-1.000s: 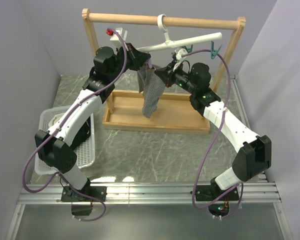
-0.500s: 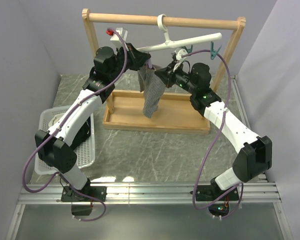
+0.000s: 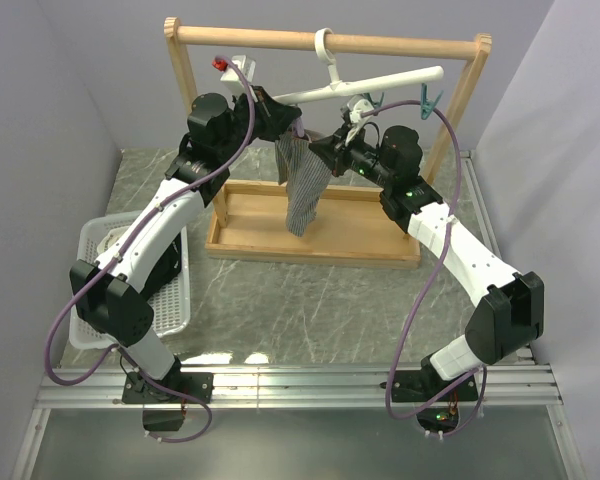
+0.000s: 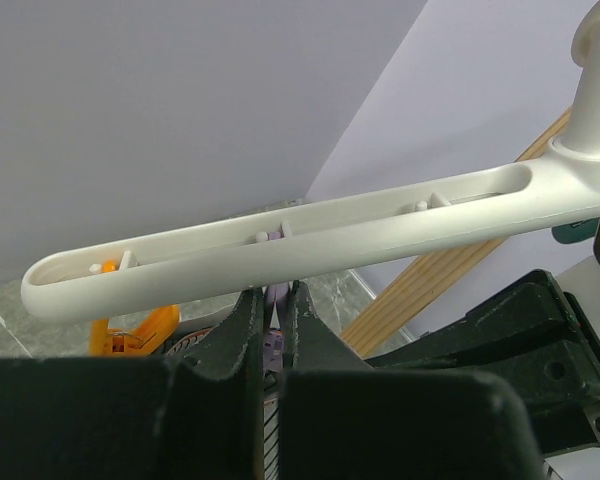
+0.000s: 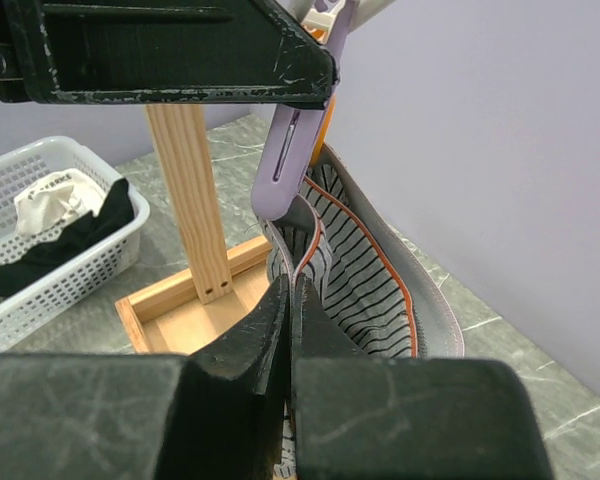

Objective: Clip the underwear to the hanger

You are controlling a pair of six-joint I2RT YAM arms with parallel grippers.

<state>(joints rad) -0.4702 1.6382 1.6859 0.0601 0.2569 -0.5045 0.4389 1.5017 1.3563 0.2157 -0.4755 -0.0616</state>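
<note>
The white hanger (image 3: 375,83) hangs by its hook from the wooden frame's top rail and also shows in the left wrist view (image 4: 310,235). The grey striped underwear (image 3: 302,185) hangs below its left half. My left gripper (image 3: 280,118) is shut on the purple clip (image 4: 272,305) just under the bar; that clip (image 5: 292,165) meets the waistband. My right gripper (image 3: 318,150) is shut on the underwear's waistband (image 5: 375,270), right beside the clip. An orange clip (image 4: 130,333) hangs near the bar's end. Teal clips (image 3: 430,100) dangle at the right.
The wooden frame (image 3: 325,42) stands on a wooden tray base (image 3: 315,245) at the back. A white basket (image 3: 175,300) at the left holds a black garment (image 5: 65,250) and a whitish cloth (image 5: 50,205). Grey walls close in on both sides.
The right gripper, left arm, hanger and underwear stay as they were.
</note>
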